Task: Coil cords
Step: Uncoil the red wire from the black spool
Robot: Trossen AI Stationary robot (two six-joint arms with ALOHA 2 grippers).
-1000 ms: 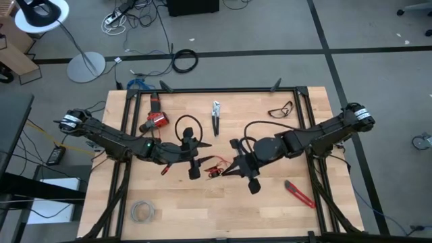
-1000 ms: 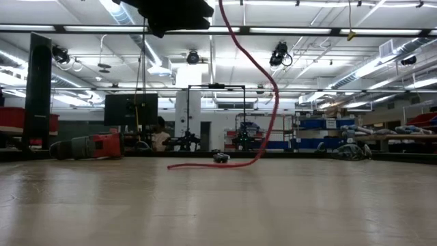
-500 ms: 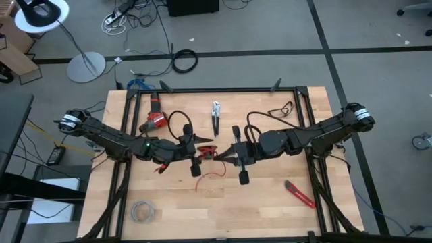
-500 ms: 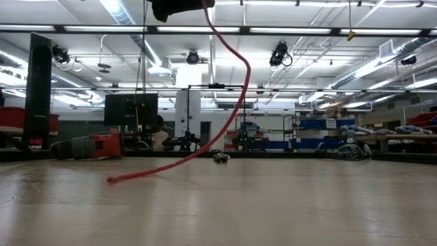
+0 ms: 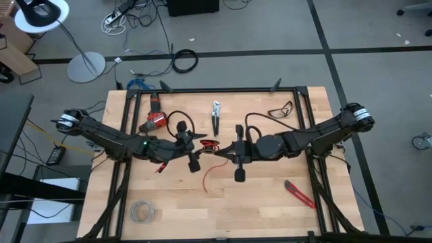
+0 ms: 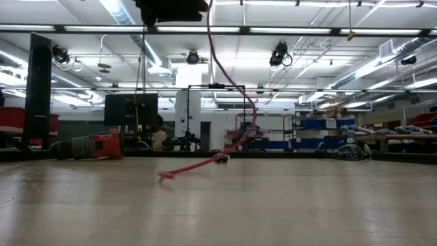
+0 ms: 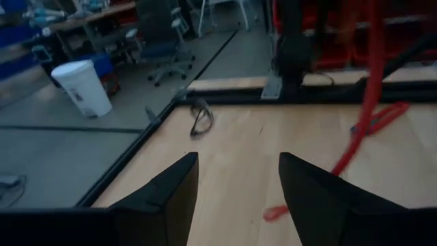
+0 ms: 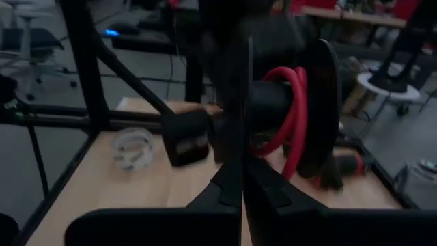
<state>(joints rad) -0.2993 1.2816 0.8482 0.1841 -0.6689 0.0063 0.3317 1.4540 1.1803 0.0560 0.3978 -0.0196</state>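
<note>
The cords show as one thin red wire (image 5: 210, 145). A few of its turns are wound on a dark round part (image 8: 273, 102) between my two grippers, above the table's middle. Its tail (image 6: 235, 85) hangs down in a curve, and the free end (image 6: 167, 175) lies on the wood. My left gripper (image 5: 200, 152) points toward the table's right and is open, with nothing between its fingers (image 7: 237, 160). The wire (image 7: 369, 96) hangs just beyond it. My right gripper (image 5: 221, 152) faces it, shut, with its tips (image 8: 240, 179) at the wound turns. My right gripper is shut and comes level from the table's right side, meeting the wire beside the wound turns (image 8: 290, 116). Its own dark fingers hide the place of contact, so the part held cannot be told. The tail (image 5: 206, 183) hangs slack below, its end on the table.
A red drill (image 5: 155, 120) lies at the far left, pliers (image 5: 216, 116) at the far middle and safety glasses (image 5: 281, 108) at the far right. A red-handled knife (image 5: 299, 194) lies near right. A pale wire coil (image 5: 142, 211) lies near left. Bare wood lies along the near edge.
Both grippers have tipped up from slanting down to nearly level, and the right one has also rolled. The wound turns have risen with them. The hanging tail has swung: its free end slid toward the table's left, then back toward the middle.
</note>
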